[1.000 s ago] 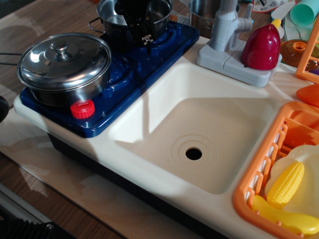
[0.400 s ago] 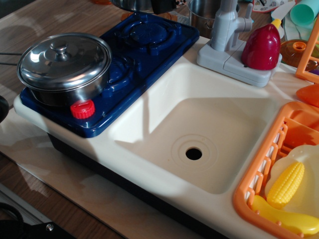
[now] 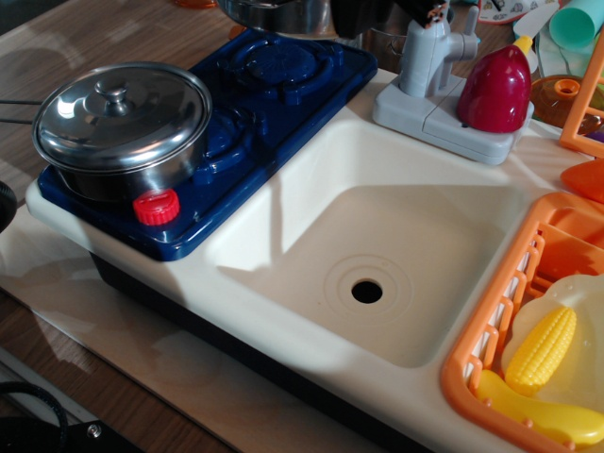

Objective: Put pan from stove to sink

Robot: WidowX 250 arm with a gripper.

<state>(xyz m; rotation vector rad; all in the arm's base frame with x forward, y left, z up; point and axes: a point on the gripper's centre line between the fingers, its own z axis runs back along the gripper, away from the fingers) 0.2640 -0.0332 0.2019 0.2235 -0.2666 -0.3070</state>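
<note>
Compared with a second ago, the pan [image 3: 274, 13] is no longer sitting on the far burner: it is now hanging above the stove [image 3: 274, 80] at the very top edge of the view, so that we are seeing only its shiny lower part. Since the last glimpse it is showing a little more and sitting slightly further right.

We are holding it with the dark arm [image 3: 363, 14], which is barely entering the picture beside the pan. Its fingers are out of frame, so we cannot tell whether they are clamped or how they are sitting, though the pan floating clear of the burner suggests to us that they are gripping it.

We are judging this as the carry step: the lift looks done and the pan has not yet reached the sink [image 3: 377, 274], which is lying empty to the right and nearer the camera, its drain hole [image 3: 367, 292] uncovered. Next, we are expecting a sideways move over the basin, passing clear of the grey faucet [image 3: 429, 57] just beside the arm, then a lowering.

Being round, the pan has no true long axis; too little is showing to tell whether it is level. Meanwhile the lidded pot [image 3: 121, 127] is resting on the near burner.
</note>
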